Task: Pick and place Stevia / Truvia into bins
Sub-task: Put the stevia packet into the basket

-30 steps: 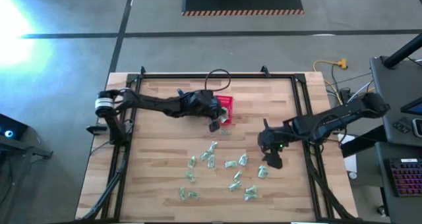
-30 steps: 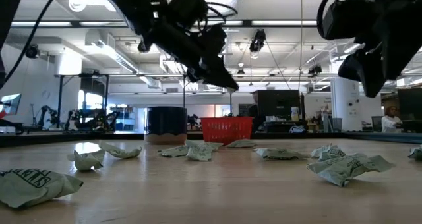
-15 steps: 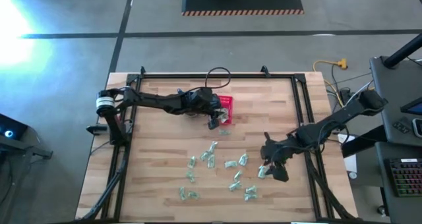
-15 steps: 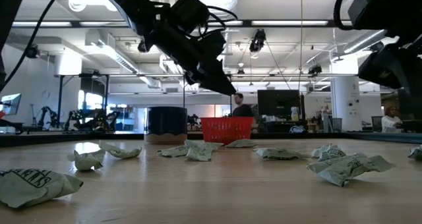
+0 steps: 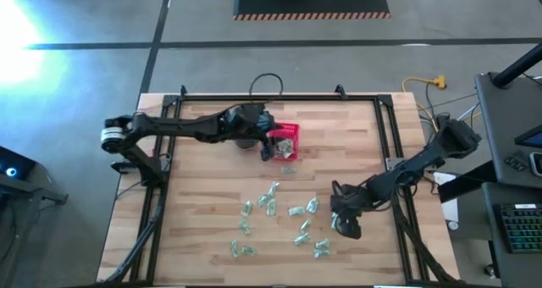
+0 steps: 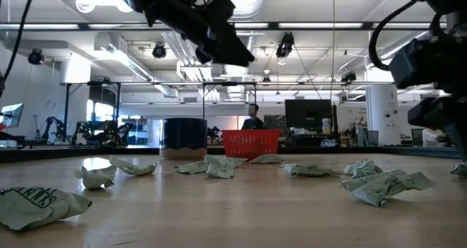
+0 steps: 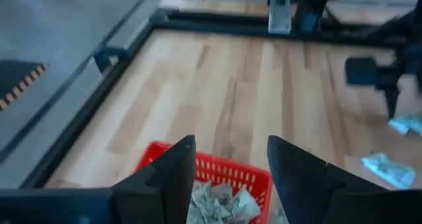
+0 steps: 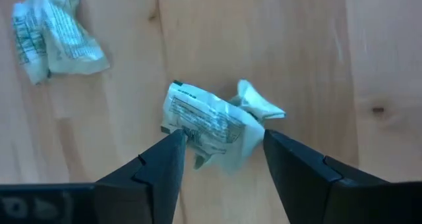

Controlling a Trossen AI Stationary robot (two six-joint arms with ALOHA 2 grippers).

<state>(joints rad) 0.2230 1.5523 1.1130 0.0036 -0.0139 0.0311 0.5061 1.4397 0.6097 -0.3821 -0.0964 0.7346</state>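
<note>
1. Wooden planks make up the bench (image 5: 203, 203), framed by black rails, with an open workshop hall seen beyond it.
2. Near the bench's far edge stands the red basket (image 5: 286, 140), and several sachets (image 7: 221, 203) are already seen lying inside it.
3. Just beside and above the basket's near-left corner hangs the left claw (image 5: 268, 149); a second ago it was clenched, and now its fingers (image 7: 173, 174) are spread with nothing between them, so a sachet is judged to have just been released into the basket.
4. Well apart from the basket, at the right end of the loose sachet scatter (image 5: 279, 220), the right claw (image 5: 343, 224) has been lowered from its earlier higher position.
5. Its fingers (image 8: 155, 168) are parted on either side of a crumpled sachet (image 8: 208, 125), not yet closed on it.
6. The next pick is judged to be under way, with many sachets left.
</note>
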